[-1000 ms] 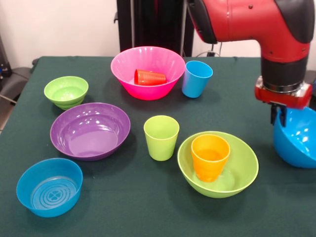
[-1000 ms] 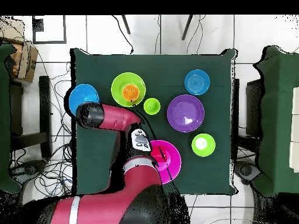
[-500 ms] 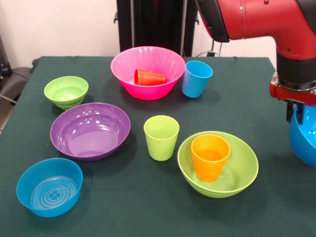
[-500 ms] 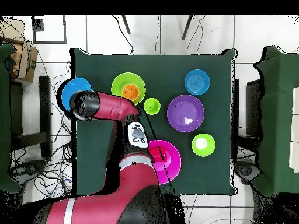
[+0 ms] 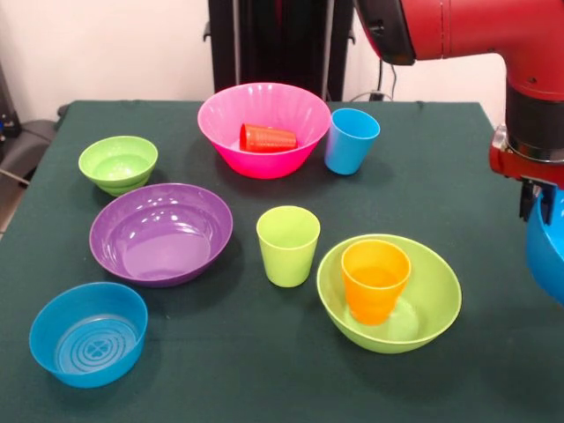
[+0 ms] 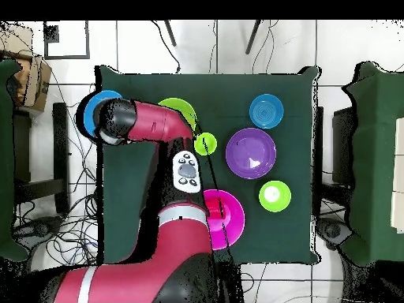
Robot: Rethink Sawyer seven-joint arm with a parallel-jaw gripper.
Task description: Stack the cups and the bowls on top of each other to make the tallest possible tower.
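Observation:
My gripper [image 5: 536,197] is at the right edge of the front view, shut on the rim of the large blue bowl [image 5: 549,256], which hangs tilted and partly out of frame. The overhead view shows this bowl [image 6: 96,106] under the wrist, at the table's edge. The orange cup [image 5: 375,280] stands in the large lime green bowl [image 5: 434,300]. A red cup [image 5: 268,137] lies in the pink bowl [image 5: 220,123]. The light blue cup [image 5: 351,139], the lime green cup [image 5: 287,245], the purple bowl [image 5: 161,232], the small green bowl [image 5: 118,163] and the small blue bowl [image 5: 88,333] stand apart.
The dark green table [image 5: 441,176] runs on past the large green bowl to the right edge of the front view. In the overhead view the red arm [image 6: 158,126] covers most of the large green bowl [image 6: 180,105]. Dark furniture [image 6: 12,158] flanks the table on both sides.
The gripper has carried the blue bowl further right in the front view, so more of it is out of frame. In the overhead view the wrist swung toward the top of the picture, along the table's left edge.

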